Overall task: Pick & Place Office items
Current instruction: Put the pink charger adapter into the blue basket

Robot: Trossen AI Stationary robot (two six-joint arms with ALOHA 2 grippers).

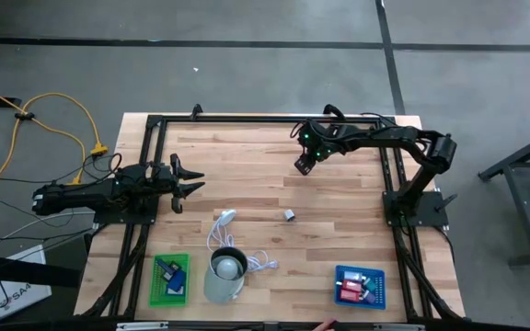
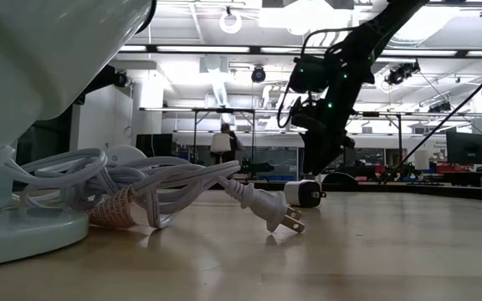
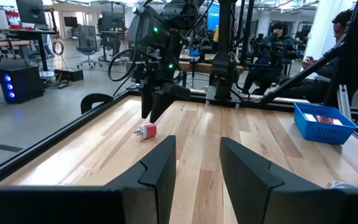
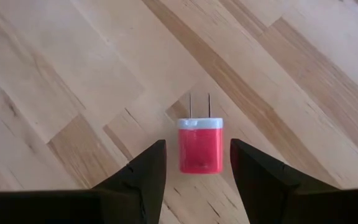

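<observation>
- The wooden table [image 1: 339, 198] carries everything.
- Left claw [image 1: 190, 184] waits at the table's left edge, its fingers [image 3: 157, 168] apart and holding nothing.
- Right claw [image 1: 302, 166] hangs over the far middle, fingers [image 4: 143, 177] apart on either side of the red charger, not touching it.
- Blue tray [image 1: 361, 286] and green tray [image 1: 170, 279] at the near edge hold small items.
- Red charger [image 4: 200, 145] lies flat on the table, prongs pointing away from the right claw.

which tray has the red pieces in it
The blue plastic tray on the table's right side, holding red blocky pieces; the green plastic tray holds blue ones.
</observation>
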